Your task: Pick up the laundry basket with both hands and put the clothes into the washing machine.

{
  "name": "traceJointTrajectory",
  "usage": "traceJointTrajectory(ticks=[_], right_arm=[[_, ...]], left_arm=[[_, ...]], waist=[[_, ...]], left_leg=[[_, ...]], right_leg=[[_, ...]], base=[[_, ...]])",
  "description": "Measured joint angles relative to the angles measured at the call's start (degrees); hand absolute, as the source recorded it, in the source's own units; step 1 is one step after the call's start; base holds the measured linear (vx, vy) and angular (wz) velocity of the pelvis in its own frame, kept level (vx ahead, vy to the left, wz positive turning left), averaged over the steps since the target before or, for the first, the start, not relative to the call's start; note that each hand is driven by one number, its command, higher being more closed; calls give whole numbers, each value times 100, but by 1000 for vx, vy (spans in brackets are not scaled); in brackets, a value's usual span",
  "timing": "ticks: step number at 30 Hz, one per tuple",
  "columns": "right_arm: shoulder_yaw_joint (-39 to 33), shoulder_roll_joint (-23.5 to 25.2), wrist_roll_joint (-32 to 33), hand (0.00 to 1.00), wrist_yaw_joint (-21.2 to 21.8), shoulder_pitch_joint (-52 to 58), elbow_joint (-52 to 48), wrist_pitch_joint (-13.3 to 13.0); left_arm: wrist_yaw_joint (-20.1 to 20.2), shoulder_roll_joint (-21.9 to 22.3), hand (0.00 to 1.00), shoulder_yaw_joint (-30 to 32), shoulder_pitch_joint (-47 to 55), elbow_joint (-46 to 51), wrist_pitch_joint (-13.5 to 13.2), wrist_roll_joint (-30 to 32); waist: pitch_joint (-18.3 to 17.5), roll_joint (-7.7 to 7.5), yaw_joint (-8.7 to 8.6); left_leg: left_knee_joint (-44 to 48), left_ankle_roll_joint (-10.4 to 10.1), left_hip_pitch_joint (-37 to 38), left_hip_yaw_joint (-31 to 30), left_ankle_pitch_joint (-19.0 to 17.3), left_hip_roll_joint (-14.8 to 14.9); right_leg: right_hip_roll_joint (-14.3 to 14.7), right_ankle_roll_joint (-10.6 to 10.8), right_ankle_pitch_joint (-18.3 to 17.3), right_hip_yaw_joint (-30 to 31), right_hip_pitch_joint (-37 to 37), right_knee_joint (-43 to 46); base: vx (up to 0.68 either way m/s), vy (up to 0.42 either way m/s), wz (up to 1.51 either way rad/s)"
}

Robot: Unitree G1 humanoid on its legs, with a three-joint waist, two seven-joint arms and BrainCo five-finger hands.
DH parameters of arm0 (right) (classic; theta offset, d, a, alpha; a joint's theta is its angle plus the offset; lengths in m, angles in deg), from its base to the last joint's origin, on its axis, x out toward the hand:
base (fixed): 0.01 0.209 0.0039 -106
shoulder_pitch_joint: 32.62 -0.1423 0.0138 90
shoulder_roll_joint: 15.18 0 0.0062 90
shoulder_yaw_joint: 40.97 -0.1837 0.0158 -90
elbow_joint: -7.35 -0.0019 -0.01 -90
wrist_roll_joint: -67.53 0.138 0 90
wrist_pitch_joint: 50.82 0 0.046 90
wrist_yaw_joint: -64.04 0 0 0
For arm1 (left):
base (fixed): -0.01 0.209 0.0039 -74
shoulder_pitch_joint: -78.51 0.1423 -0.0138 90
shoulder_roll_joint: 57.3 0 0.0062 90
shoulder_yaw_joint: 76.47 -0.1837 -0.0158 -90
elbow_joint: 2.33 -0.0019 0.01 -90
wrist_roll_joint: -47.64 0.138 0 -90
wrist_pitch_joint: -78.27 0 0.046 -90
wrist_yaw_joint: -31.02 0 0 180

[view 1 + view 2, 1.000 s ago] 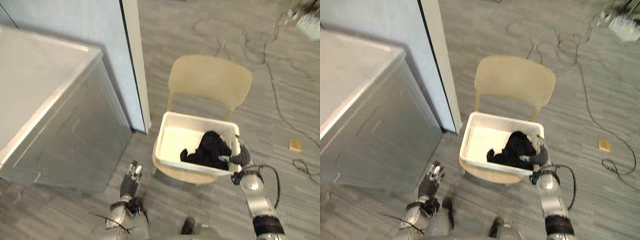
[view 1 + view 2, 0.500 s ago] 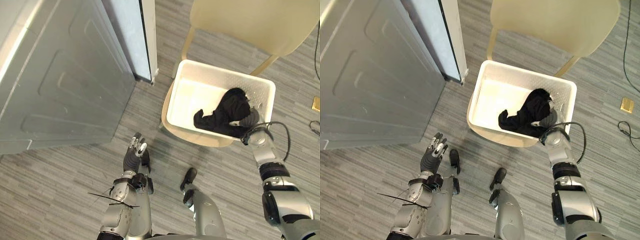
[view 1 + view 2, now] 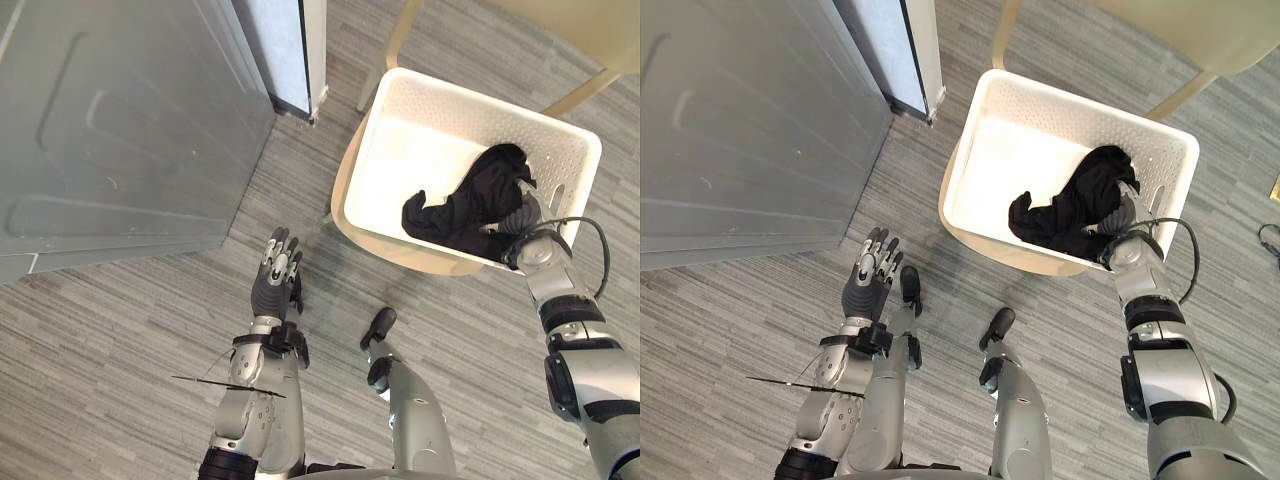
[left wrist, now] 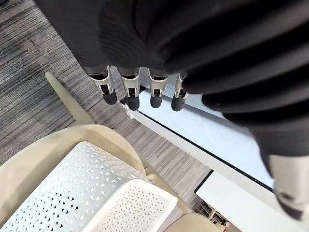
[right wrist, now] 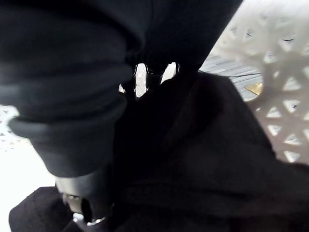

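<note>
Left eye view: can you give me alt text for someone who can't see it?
A white basket on a beige chair holds black clothes, with the robot's right hand on the clothes at the basket's near right corner. The left hand is open above the grey floor, apart from the basket, near a grey washing machine.

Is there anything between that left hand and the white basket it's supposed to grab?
Nothing visible does: the left hand, fingers straight, hangs over the floor, apart from the basket on its beige chair. The right hand is at the black clothes inside the basket.
</note>
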Motion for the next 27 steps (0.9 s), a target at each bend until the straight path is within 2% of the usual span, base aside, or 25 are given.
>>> traceJointTrajectory(ticks=[1,4,5,6,12,17,21,24,27], right_arm=[[52,-23,79,0,33,-198,109,-7],[164,-47,236,0,57,-464,261,-15],[167,-52,255,100,56,-533,335,-23],[168,-53,357,100,56,-572,359,-25],[323,-176,813,100,55,-728,688,-115],[512,-164,860,100,63,-435,805,-123],[451,-94,949,100,-42,127,50,-138],[-148,36,1047,100,-261,765,-1074,-133],[-814,508,1032,100,-627,1333,-2440,-119]], left_arm=[[1,53,0,-5,-75,83,-2,-76],[1,234,0,-5,-122,137,-6,-105],[1,303,0,-5,-122,141,-6,-105],[1,333,0,-10,-122,155,-7,-122],[51,332,0,-139,-112,365,-68,-328],[165,324,0,-487,-68,527,-110,-341],[170,314,0,-480,-94,531,-119,-284],[0,265,0,-457,-254,531,-122,210],[-275,-24,0,-272,-387,524,-171,906]], waist=[[123,7,10],[151,21,87],[162,42,102],[164,45,106],[169,71,169],[154,145,335],[150,149,293],[80,198,243],[-223,198,59]], left_leg=[[1,-15,-7,16,10,27],[-33,-73,-134,73,52,85],[-125,-185,-132,82,133,86],[-169,-240,-132,85,172,95],[-182,-238,-85,97,186,133],[-316,-348,205,74,263,126],[-407,-385,605,82,287,113],[-493,-384,959,93,287,81],[-610,-357,1304,99,306,16]], right_leg=[[24,-10,7,3,-10,-9],[76,-32,21,57,-195,-10],[82,-32,21,44,-218,-10],[90,-33,20,32,-230,-10],[101,-75,-30,10,-232,105],[26,-116,-271,-65,-98,459],[3,-98,-347,-90,251,523],[-18,-76,-395,-99,569,542],[-74,-35,-482,-87,820,615]], base=[[20,-43,-11],[36,-43,-12],[61,-45,-3],[41,-32,3],[49,-34,0],[38,-55,13],[31,-64,8],[6,-31,7],[6,-23,8]])
